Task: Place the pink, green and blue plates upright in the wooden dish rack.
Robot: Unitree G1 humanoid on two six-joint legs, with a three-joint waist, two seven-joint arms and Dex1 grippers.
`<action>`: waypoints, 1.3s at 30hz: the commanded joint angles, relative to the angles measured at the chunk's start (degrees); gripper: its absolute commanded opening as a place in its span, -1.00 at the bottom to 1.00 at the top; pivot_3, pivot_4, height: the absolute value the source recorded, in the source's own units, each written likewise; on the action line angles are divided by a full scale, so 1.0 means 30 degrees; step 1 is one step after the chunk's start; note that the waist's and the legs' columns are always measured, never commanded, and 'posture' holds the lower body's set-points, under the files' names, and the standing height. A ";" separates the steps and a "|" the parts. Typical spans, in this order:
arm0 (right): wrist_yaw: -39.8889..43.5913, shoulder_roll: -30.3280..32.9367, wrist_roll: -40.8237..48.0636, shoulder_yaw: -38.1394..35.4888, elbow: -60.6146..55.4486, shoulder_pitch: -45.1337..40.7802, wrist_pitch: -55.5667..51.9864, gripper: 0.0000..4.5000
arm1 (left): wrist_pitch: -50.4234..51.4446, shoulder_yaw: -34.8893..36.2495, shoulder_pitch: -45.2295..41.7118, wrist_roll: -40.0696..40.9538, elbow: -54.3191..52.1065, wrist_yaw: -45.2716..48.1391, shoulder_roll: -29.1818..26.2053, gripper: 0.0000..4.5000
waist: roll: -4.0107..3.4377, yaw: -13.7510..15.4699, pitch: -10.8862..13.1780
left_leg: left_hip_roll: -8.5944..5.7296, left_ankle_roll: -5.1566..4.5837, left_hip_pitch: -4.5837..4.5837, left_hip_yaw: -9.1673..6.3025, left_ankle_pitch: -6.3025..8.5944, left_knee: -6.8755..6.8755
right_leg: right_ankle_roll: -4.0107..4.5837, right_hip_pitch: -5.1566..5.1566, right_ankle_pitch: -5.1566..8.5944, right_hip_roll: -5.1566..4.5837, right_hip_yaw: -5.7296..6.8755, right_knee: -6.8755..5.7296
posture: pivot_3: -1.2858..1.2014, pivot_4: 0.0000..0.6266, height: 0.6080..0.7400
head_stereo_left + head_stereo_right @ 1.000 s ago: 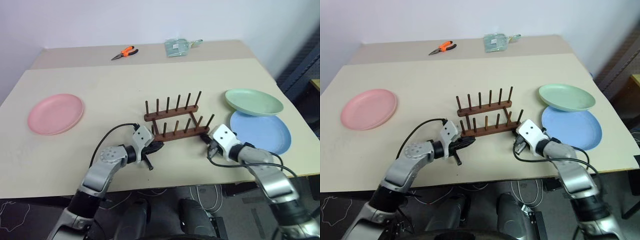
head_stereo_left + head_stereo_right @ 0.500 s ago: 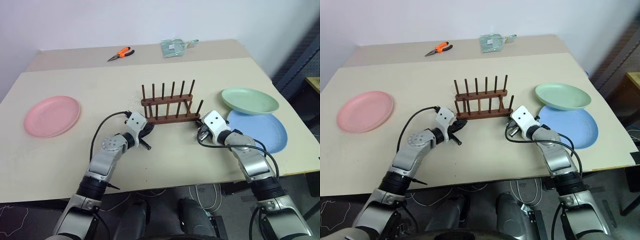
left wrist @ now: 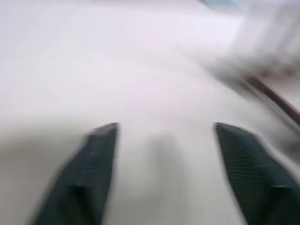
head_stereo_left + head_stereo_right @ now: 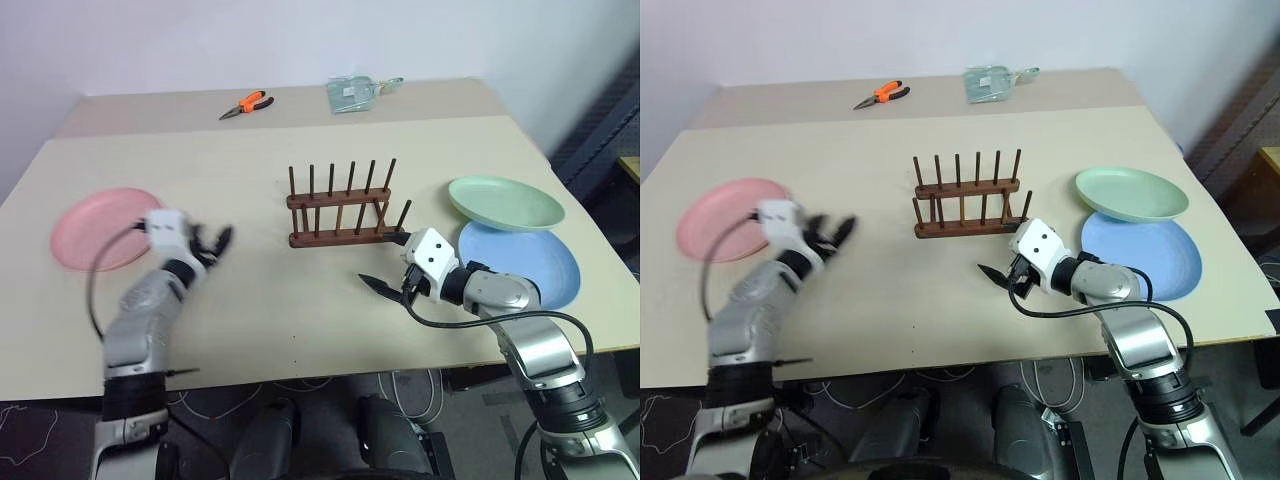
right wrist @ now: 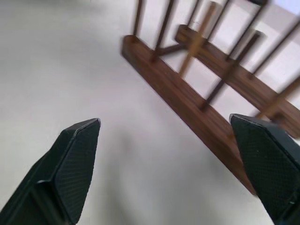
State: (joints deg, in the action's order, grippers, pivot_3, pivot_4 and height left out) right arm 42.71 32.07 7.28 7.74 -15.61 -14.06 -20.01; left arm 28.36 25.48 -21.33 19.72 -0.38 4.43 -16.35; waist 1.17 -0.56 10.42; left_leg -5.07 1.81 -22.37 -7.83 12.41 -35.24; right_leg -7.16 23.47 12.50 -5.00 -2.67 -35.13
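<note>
Head views: the rack [image 4: 345, 208] stands empty at mid-table [image 4: 300, 300], pegs upright. The pink plate [image 4: 95, 228] lies flat near the table's left edge. The green plate [image 4: 505, 203] lies flat near the right edge, its near rim over the far rim of the blue plate [image 4: 530, 262]. Pliers [image 4: 247, 104] and a clear packet [image 4: 355, 94] lie near the far edge. The left tool [image 4: 212, 243] hangs beside the pink plate, fingers spread, grasping nothing. The right tool [image 4: 385, 285] sits just in front of the rack's right end, released and empty. Bare table lies open between the two tools and in front of the rack.

Left wrist view: blurred; the two fingers [image 3: 89, 173] stand apart over pale surface, nothing between them.

Right wrist view: adds a close look at the rack's rails and pegs [image 5: 197, 101]; the fingers [image 5: 70, 164] are wide apart, the rack near but not touched.

Against the earlier frame: both tools were clenched at the rack's near rail; the left has since swung out toward the pink plate, the right has risen slightly and opened. The rack now sits squarer to the table edge.
</note>
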 commanded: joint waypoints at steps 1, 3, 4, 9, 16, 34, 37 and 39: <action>0.0273 -0.0257 0.0011 0.0428 -0.0156 -0.0636 0.0519 1.00 | -0.0259 0.4596 -0.1611 0.0115 0.0844 -0.6168 -0.0027 0.48 | 0.0010 -0.0043 -0.0005 | -0.0001 0.0005 -0.0003 0.0002 0.0003 0.0004 | -0.0005 0.0000 0.0001 -0.0003 0.0004 0.0007 | 0.03 -0.52 1.00; 0.0411 -0.0344 -0.0099 0.0707 0.0201 -0.0867 0.0801 1.00 | 0.0050 0.6567 -0.2321 0.1080 0.1023 -0.8123 0.0304 0.48 | 0.0011 -0.0050 -0.0006 | -0.0008 0.0036 -0.0001 0.0018 0.0028 0.0004 | -0.0022 0.0005 0.0010 -0.0008 -0.0004 0.0008 | 0.03 -0.52 1.00; 0.0429 -0.0394 -0.0085 0.0747 0.0331 -0.0951 0.0863 1.00 | 0.0334 0.7316 -0.2624 0.1860 0.1021 -0.8633 0.0519 0.48 | 0.0011 -0.0027 -0.0006 | -0.0011 0.0037 -0.0001 0.0019 0.0036 0.0003 | -0.0023 0.0004 0.0009 -0.0010 -0.0003 0.0007 | 0.03 -0.52 1.00; 0.0442 -0.0469 -0.0138 0.0821 0.0747 -0.1181 0.1252 1.00 | 0.2499 0.9478 -0.3407 0.5582 0.1388 -0.9843 0.0950 0.26 | 0.0082 0.0175 0.0001 | -0.0021 0.0038 -0.0010 0.0000 0.0037 -0.0020 | -0.0022 -0.0008 0.0007 -0.0008 0.0022 -0.0001 | 0.03 -0.52 1.00; -0.0251 -0.0678 -0.0357 0.0566 0.0617 -0.1105 0.1500 1.00 | 0.3172 1.0926 -0.3727 0.9107 0.2444 -1.0938 0.1048 -0.99 | 0.0098 0.0012 -0.0006 | -0.0017 0.0040 -0.0009 0.0000 0.0037 -0.0021 | -0.0021 -0.0006 0.0007 -0.0002 0.0022 -0.0005 | 0.03 -0.52 1.00; -0.1020 -0.0138 -0.0832 -0.0343 0.0272 -0.1505 0.1774 1.00 | 0.1886 0.6875 -0.3954 0.9001 0.1909 -0.9156 0.0640 -0.99 | 0.0107 -0.0024 -0.0009 | -0.0014 0.0043 -0.0003 0.0041 0.0037 -0.0017 | -0.0015 -0.0005 0.0007 0.0004 0.0017 -0.0007 | 0.03 -0.52 1.00; -0.0477 -0.0163 0.0248 -0.0882 -0.0564 -0.2844 0.1069 1.00 | 0.1592 0.4643 -0.4394 0.8309 0.0324 -0.7808 0.0507 -0.99 | 0.0121 -0.0019 0.0015 | -0.0016 0.0047 -0.0011 0.0059 0.0033 -0.0019 | -0.0015 -0.0003 0.0006 0.0005 0.0017 -0.0003 | 0.03 -0.52 1.00; -0.0435 -0.0137 -0.0182 -0.0549 -0.1146 -0.4203 0.1453 1.00 | 0.1515 0.2130 -0.5000 0.7347 -0.1163 -0.6819 0.0552 -0.99 | 0.0131 -0.0014 0.0020 | -0.0015 0.0051 -0.0020 0.0059 0.0030 -0.0022 | -0.0014 -0.0002 0.0006 0.0007 0.0019 -0.0003 | 0.03 -0.52 1.00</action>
State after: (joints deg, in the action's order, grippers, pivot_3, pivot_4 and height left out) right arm 41.13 31.23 6.56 6.97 -14.91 -23.39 -17.05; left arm 34.22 38.35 -33.47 43.64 2.46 -19.34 -13.55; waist 1.56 -0.60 10.48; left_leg -5.12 1.96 -22.44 -7.65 12.50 -35.30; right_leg -7.20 23.47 12.52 -4.98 -2.61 -35.13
